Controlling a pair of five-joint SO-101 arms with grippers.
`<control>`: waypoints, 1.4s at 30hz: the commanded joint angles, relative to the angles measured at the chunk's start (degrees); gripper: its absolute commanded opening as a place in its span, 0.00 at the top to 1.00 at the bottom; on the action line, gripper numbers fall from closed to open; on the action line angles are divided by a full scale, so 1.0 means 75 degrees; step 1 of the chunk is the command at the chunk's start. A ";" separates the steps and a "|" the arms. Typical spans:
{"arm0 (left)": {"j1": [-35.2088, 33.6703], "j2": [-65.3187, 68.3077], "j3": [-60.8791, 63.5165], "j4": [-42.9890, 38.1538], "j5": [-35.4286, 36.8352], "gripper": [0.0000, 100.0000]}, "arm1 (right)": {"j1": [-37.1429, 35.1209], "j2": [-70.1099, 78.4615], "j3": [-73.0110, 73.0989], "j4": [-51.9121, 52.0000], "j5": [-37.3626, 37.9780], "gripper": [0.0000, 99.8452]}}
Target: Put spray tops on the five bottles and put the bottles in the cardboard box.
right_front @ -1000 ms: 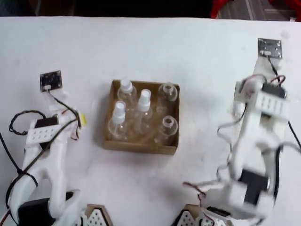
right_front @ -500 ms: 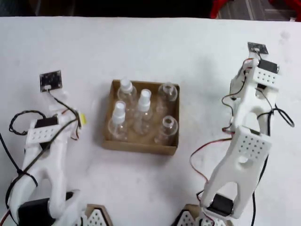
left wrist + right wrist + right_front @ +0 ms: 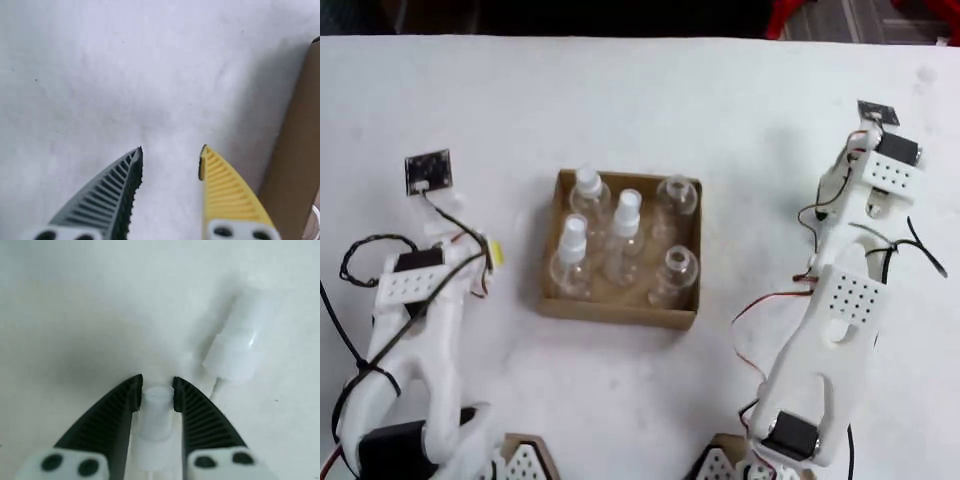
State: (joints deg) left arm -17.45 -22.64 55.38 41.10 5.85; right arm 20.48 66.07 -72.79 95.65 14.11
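White, matte and faintly speckled, the table [image 3: 650,100] lay under both arms. Over it the left gripper [image 3: 170,160] hung with its claw spread. It had one grey finger [image 3: 107,200] and one yellow finger [image 3: 227,192], both wedge-shaped and ribbed along their inner faces, with bare tabletop in the gap between them. Just outside the yellow finger ran the flat brown wall of the cardboard box [image 3: 295,165].

The right gripper [image 3: 156,385] pinched a spray top [image 3: 156,407], a small smooth white plastic cylinder, between two black ribbed fingers [image 3: 112,415] that touched it on both sides. Just past those fingertips and a little to one side, a second spray top [image 3: 239,347] lay on the table. It was translucent white and stepped, with a thin tube [image 3: 216,386] trailing back toward the claw.

From above, the box was square and open-topped, near the left claw and well apart from the right one. It held five clear, round-shouldered bottles. The three capped bottles [image 3: 570,255] nearer the left claw wore white tops, and the two open-necked bottles [image 3: 676,270] stood on the side toward the right claw.
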 commanded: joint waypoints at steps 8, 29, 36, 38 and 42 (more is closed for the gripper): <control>0.0076 -0.0029 -0.0059 -0.0141 -0.0105 0.82 | -0.0252 -0.0850 -0.2192 0.0463 0.0012 0.99; 0.0088 -0.0053 -0.0059 -0.0141 -0.0105 0.82 | -0.0979 -0.7015 0.2579 0.0416 -0.0012 0.99; 0.0053 -0.0053 -0.0059 -0.0129 -0.0105 0.82 | -0.1577 -0.8996 0.4489 -0.0697 0.0012 0.99; 0.0053 -0.0064 -0.0059 -0.0117 -0.0105 0.82 | -0.1612 -0.9418 0.4911 -0.0955 0.0047 0.99; 0.0041 -0.0076 -0.0059 -0.0129 -0.0105 0.82 | -0.1940 -1.0286 0.5615 -0.1178 0.0047 0.99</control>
State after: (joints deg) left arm -17.45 -22.64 55.38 41.10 5.85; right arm 8.18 -5.05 -32.62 88.88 14.11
